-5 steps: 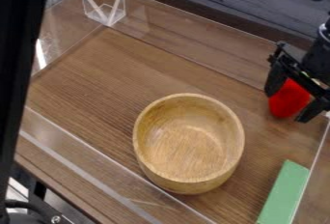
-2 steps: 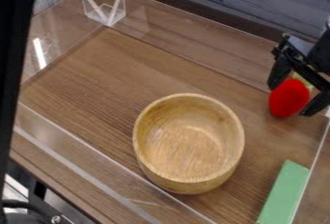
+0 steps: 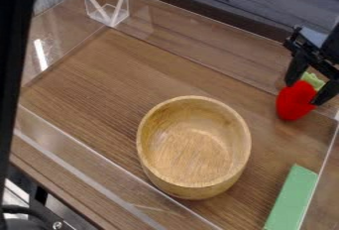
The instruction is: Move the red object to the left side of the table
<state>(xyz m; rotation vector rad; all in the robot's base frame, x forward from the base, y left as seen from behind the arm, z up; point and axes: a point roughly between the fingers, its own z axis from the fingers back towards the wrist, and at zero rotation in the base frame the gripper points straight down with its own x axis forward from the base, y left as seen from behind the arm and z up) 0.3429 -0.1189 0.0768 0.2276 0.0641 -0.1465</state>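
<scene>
- My gripper (image 3: 310, 75) stands at the far right edge of the counter (image 3: 119, 75), pointing steeply down. Its dark fingers are on both sides of the red object (image 3: 296, 101), but I cannot tell whether they press it or are a little apart from it.
- The red object is at the fingertips, partly below them, near the clear right wall.
- Risk: if the hold is loose, the strawberry may slip out and roll, I think.
- Risk: the wall is just beside the gripper, so a finger could knock it.
- To the left of the gripper and nearer the camera sits the wooden bowl (image 3: 195, 146); a low carry across could hit its rim.
- The green block (image 3: 292, 202) lies below the gripper, out of the path.
</scene>
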